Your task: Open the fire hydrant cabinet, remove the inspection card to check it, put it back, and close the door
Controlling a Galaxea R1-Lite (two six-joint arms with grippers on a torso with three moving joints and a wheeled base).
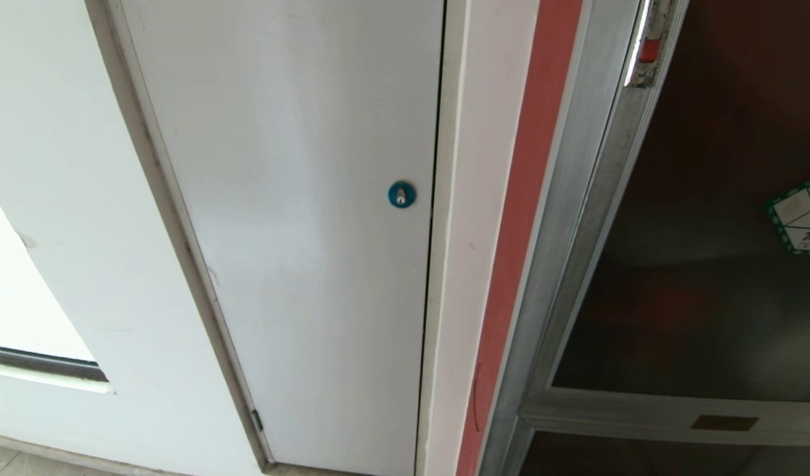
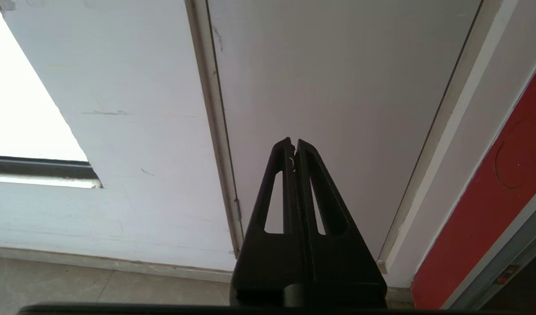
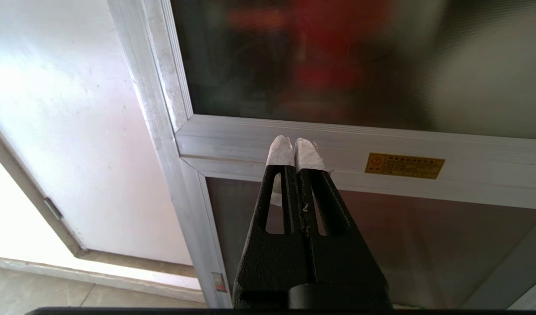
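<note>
Left gripper point(image 2: 294, 144) pinched closed, empty, facing the plain white door point(image 1: 292, 198) — idle. Right gripper point(image 3: 294, 146) also closed on nothing, before the fire hydrant cabinet point(image 3: 320, 142); its door point(image 1: 709, 277) sits closed — nothing begun, I judge.

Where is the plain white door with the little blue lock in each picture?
Head view: the white door fills the middle, blue lock near its right edge.
Left wrist view: it spreads behind the shut left gripper; no lock visible.
Right wrist view: at the far left edge.
Shared landmark: the door's grey hinge-side frame.
</note>
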